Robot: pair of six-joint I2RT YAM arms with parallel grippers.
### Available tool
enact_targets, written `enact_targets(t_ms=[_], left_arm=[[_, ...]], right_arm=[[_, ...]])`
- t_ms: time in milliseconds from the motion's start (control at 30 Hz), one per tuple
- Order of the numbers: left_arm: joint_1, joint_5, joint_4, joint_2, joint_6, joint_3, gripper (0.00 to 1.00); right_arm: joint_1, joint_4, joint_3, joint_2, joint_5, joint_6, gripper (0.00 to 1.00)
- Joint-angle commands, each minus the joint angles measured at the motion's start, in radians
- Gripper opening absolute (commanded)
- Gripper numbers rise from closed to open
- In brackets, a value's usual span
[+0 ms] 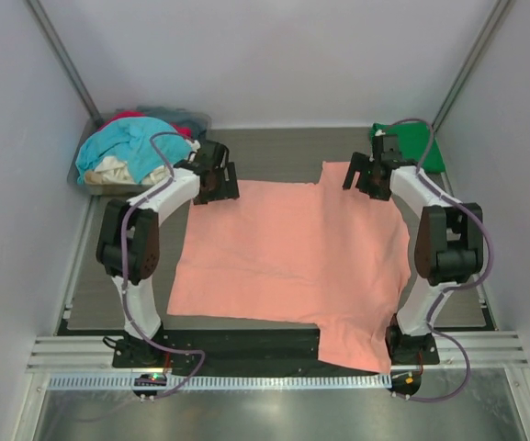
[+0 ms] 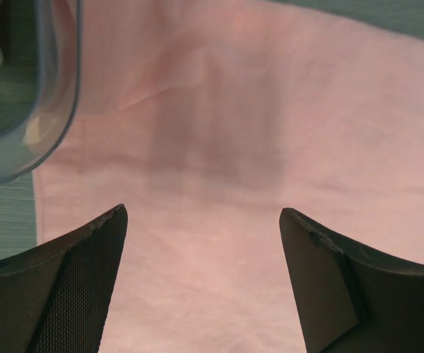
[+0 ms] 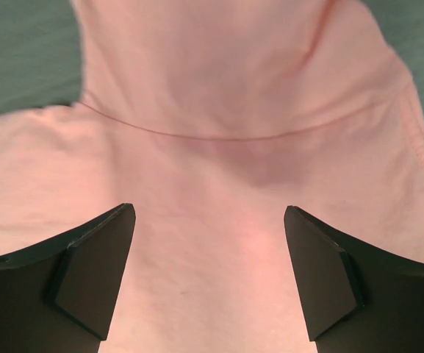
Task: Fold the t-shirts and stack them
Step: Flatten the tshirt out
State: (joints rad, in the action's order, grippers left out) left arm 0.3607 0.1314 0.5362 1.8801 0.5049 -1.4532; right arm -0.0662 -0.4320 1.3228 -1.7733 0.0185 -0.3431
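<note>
A salmon-pink t-shirt (image 1: 287, 257) lies spread flat on the mat, one sleeve hanging over the near edge. My left gripper (image 1: 217, 184) is open above its far left corner; the left wrist view shows the pink cloth (image 2: 219, 147) between the spread fingers. My right gripper (image 1: 367, 175) is open above the far right sleeve; the right wrist view shows the sleeve seam (image 3: 234, 136) ahead of the fingers. A folded dark green t-shirt (image 1: 422, 145) lies at the far right. Turquoise (image 1: 127, 142), cream (image 1: 118, 171) and red (image 1: 129, 116) shirts are heaped in the tub.
The grey plastic tub (image 1: 90, 182) stands at the far left corner; its rim (image 2: 50, 110) shows close to my left gripper. White walls enclose the cell. A metal rail (image 1: 274, 354) runs along the near edge by the arm bases.
</note>
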Motion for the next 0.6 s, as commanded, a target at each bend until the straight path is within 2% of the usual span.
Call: enact_targets(t_ms=[0, 300, 567], left_arm=[[-0.005, 0.017, 0.005, 0.062, 0.044, -0.039, 0.85], [-0.023, 0.017, 0.034, 0.281, 0.055, -0.199, 0.85], [-0.083, 0.007, 0.048, 0.398, 0.066, -0.318, 0.84]], right_arm=[[-0.004, -0.074, 0.021, -0.053, -0.071, -0.013, 0.88], [-0.004, -0.155, 0.193, -0.297, -0.1, -0.005, 0.87], [-0.006, -0.232, 0.462, -0.512, -0.097, 0.015, 0.86]])
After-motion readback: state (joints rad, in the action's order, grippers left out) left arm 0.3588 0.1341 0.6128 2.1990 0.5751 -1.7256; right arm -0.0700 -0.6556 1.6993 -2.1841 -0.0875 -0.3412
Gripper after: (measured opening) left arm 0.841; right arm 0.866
